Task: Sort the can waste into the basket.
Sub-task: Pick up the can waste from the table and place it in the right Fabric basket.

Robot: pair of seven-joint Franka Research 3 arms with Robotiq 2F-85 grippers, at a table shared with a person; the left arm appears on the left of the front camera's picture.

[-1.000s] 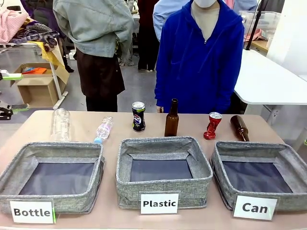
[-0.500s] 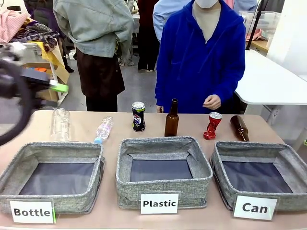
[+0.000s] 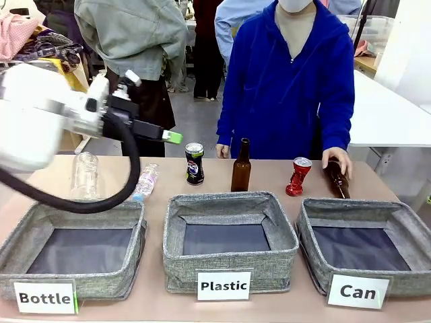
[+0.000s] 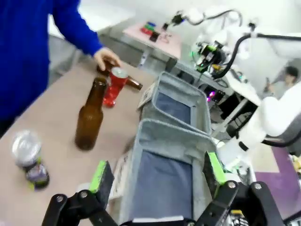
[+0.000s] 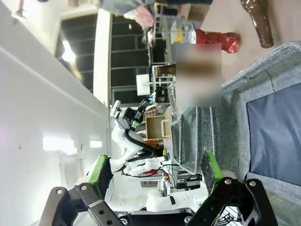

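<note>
1. Grey fabric basket (image 3: 350, 206) labelled "Can": sits at the near right of the table (image 3: 269, 176) with nothing in it.
2. Black can (image 3: 194, 163): upright at the far side, just left of the standing brown bottle (image 3: 241, 168) and well apart from the basket.
3. Red can (image 3: 298, 176): upright, pinched at the waist, just beyond the basket's far left corner and beside the lying brown bottle (image 3: 339, 183).
4. Left gripper (image 3: 170, 136): has swung in from the left within the last second and hovers above the far left of the table, aimed toward the black can. Its claw is spread wide and holds nothing.
5. Right gripper (image 5: 155, 170): claw spread and empty, hanging near the right-hand basket.
6. Person's hand (image 3: 337, 160): newly set on the lying brown bottle, near the red can.
7. Assessment: no can is sorted yet. The left arm's arrival suggests the black can is the first pick. The hand by the red can may crowd a reach there.
</note>
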